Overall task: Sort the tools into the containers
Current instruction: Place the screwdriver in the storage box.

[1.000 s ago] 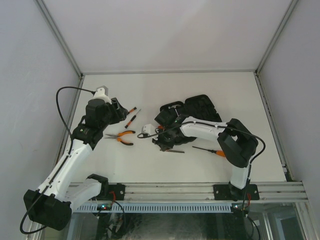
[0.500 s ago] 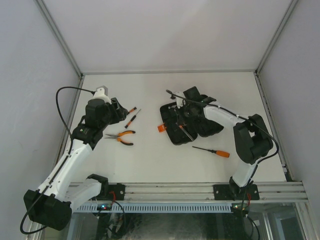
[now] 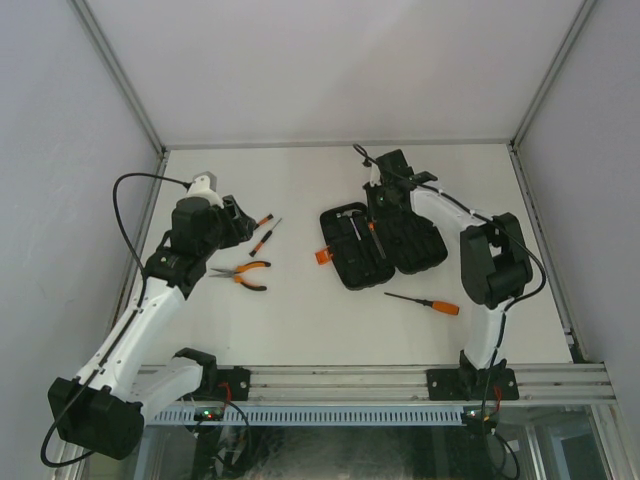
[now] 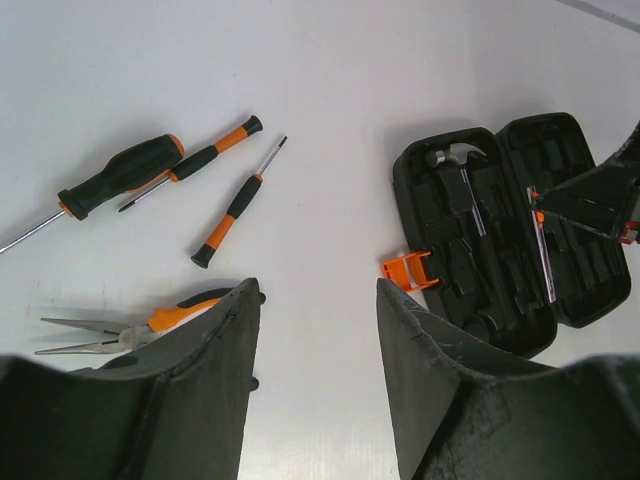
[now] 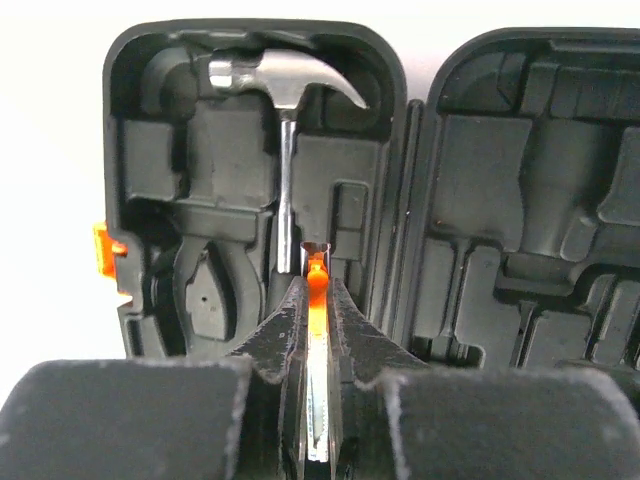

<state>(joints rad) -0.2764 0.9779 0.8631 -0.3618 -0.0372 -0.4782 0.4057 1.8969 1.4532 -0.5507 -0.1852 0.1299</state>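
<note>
While left pincer (image 4: 317, 305) gapes empty, right pincer (image 5: 317, 290) clamps a half-hidden utility knife (image 5: 317, 272).

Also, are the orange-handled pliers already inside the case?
No, the pliers lie on the table, well to the left of the open case.

No writing that can be read anywhere, the tool case (image 5: 520, 200) plain black with no legible brand or label, the hammer (image 5: 285, 80) with no legible mark, the pliers (image 4: 183, 310) and the screwdriver (image 5: 316, 300) with no legible number or sign
</note>
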